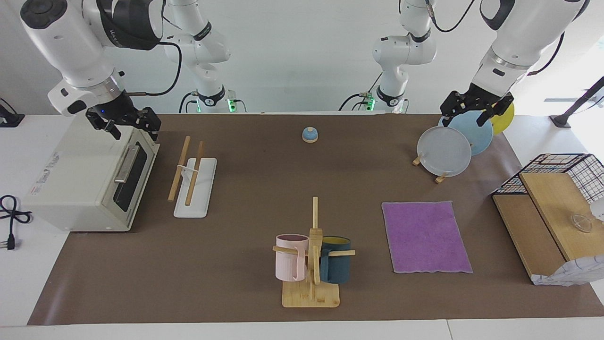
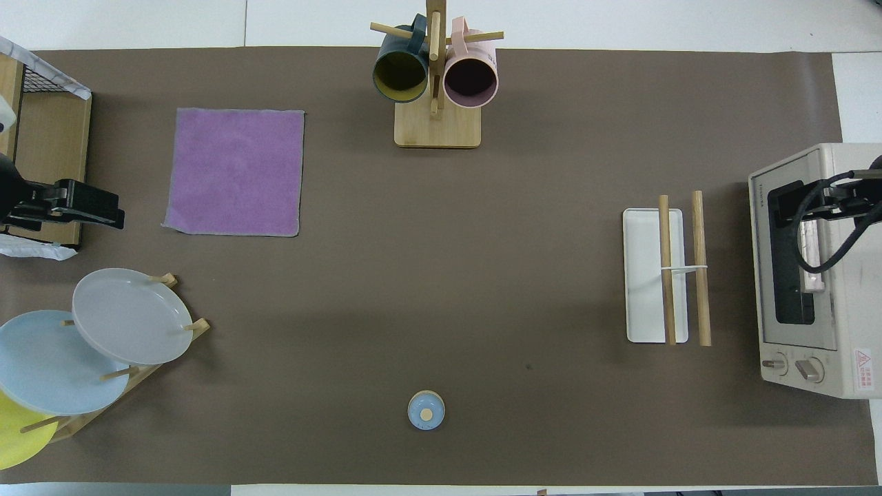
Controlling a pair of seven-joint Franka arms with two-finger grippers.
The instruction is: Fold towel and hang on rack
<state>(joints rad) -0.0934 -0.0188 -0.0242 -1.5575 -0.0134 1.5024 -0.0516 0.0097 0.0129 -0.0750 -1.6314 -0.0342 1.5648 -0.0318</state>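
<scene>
Purple side up, the towel (image 1: 426, 236) lies flat on the worktop (image 1: 264, 189) toward my left arm's end, well apart from the rack (image 1: 193, 177). My left gripper (image 1: 476, 111) hangs wide near the plates (image 1: 453, 144); my right gripper (image 1: 123, 123), also wide, waits over the toaster oven (image 1: 89, 184). I should pinch one towel edge low and fold it squarely.

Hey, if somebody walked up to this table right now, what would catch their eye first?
Probably the purple towel, spread flat and unfolded on the brown mat toward the left arm's end of the table. Next, the mug stand with a pink and a dark blue mug. The rack sits bare beside the toaster oven, near the open right gripper; the open left gripper hangs near the plates.
</scene>
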